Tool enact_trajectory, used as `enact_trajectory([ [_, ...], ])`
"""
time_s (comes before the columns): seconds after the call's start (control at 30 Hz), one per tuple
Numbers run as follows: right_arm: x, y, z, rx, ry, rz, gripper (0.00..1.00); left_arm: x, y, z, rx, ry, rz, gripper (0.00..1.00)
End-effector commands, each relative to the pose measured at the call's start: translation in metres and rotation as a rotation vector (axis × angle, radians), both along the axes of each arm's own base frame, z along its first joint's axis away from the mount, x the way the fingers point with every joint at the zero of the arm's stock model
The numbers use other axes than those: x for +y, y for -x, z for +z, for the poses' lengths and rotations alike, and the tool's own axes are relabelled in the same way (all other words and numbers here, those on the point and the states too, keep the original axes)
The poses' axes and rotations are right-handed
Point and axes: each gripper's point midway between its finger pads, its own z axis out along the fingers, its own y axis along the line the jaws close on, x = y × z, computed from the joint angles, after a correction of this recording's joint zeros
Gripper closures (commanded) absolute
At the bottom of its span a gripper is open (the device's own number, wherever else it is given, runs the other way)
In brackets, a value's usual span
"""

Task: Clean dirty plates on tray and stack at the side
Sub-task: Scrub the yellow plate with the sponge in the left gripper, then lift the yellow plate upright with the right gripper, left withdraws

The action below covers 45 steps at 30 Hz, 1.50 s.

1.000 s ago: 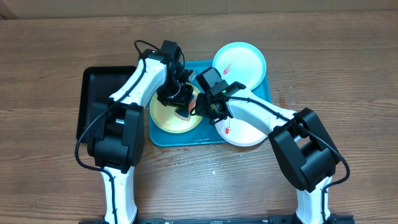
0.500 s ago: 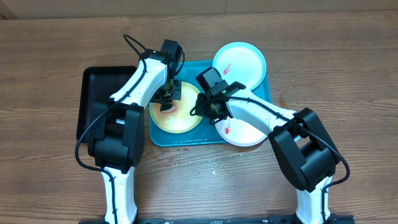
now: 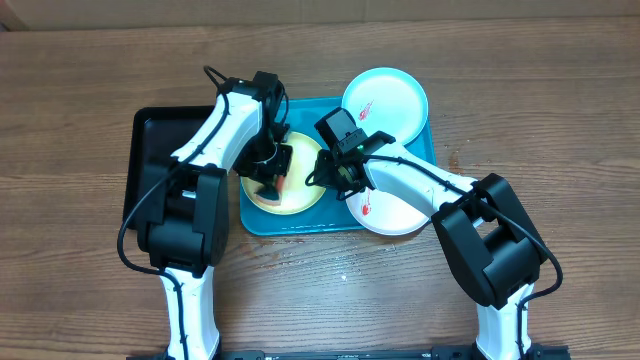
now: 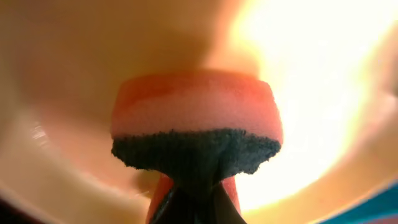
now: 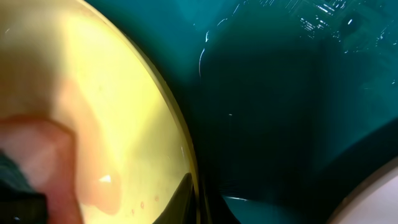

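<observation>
Scrubbing is in hand. The left gripper (image 3: pixel 268 168), jaws clamped on an orange foam sponge with a dark scouring face (image 4: pixel 196 115), presses it onto the lime-green-rimmed round plastic plate (image 3: pixel 303 192). That plate lies in the large teal-blue rectangular plastic tray (image 3: pixel 300 223). The right gripper (image 3: pixel 326 172) sits at the plate's right rim; its jaws are shut. The next move probably calls for wiping across the plate while it is steadied.

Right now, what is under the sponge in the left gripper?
The yellow-green plate, which lies on the teal tray. The sponge covers the plate's surface beneath it, so any smear there cannot be seen.
</observation>
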Motion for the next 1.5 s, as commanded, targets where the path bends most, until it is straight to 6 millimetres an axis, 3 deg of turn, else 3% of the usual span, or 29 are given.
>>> enact_trajectory([
  [0.0, -0.007, 0.015, -0.020, 0.050, 0.048, 0.021, 0.96, -0.021, -0.002, -0.003, 0.002, 0.122, -0.064, 0.96],
  [0.33, -0.007, 0.015, -0.020, 0.050, 0.048, 0.021, 0.96, -0.022, -0.043, -0.007, -0.170, 0.105, -0.061, 0.96],
  [0.5, -0.007, 0.015, -0.020, 0.050, 0.048, 0.021, 0.96, 0.013, -0.067, -0.009, -0.273, -0.114, 0.093, 0.96],
  [0.63, -0.007, 0.015, -0.020, 0.050, 0.048, 0.021, 0.96, 0.038, -0.074, -0.003, -0.319, -0.260, 0.160, 0.96],
  [0.8, -0.006, 0.014, -0.020, 0.043, 0.043, 0.021, 0.96, 0.043, -0.080, 0.031, -0.317, -0.285, 0.227, 0.96],
  [0.97, -0.005, 0.008, -0.018, 0.019, 0.041, 0.017, 0.96, 0.041, -0.098, 0.095, -0.377, -0.256, 0.260, 0.96],
  [1.1, -0.004, 0.003, -0.017, -0.008, 0.045, 0.017, 0.96, 0.036, -0.099, 0.139, -0.411, -0.215, 0.267, 0.96],
  [1.2, 0.000, -0.002, -0.015, -0.040, 0.036, 0.051, 0.94, 0.031, -0.093, 0.152, -0.396, -0.181, 0.265, 0.96],
  [1.47, 0.005, -0.008, -0.013, -0.078, 0.026, 0.086, 0.87, 0.030, -0.081, 0.149, -0.326, -0.139, 0.275, 0.96],
])
